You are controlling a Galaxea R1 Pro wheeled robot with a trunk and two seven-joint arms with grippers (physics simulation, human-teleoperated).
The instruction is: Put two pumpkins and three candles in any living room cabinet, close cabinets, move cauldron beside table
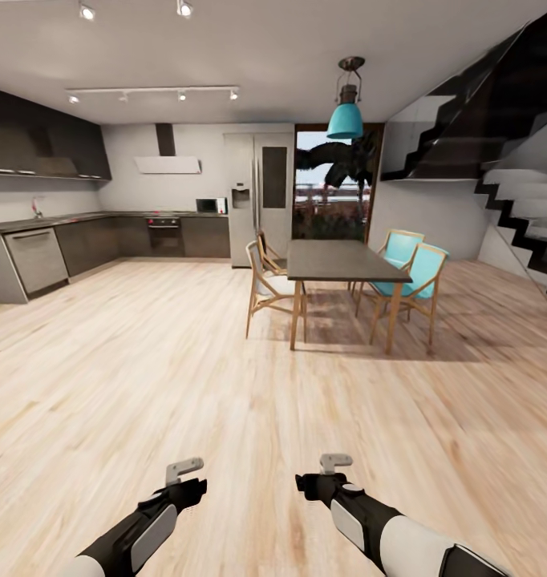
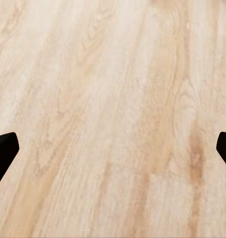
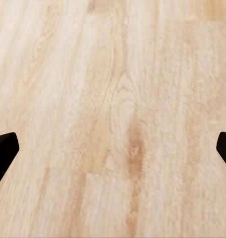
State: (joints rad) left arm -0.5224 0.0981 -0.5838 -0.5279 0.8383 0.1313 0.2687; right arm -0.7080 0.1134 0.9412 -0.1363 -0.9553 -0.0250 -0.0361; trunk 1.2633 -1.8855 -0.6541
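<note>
While fingers [image 2: 3, 153] spread wide, bare wood floor [image 1: 185, 377] beneath

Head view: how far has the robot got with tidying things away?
Nothing looks done from here. Both pincers, left and right, hang open and empty over bare wood floor, facing a dining table and kitchen. Everything is left: pumpkins, candles, cabinet, cauldron.

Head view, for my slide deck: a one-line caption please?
Both open pincers, left pincer and right pincer, hover over wood floor facing dining table.
</note>
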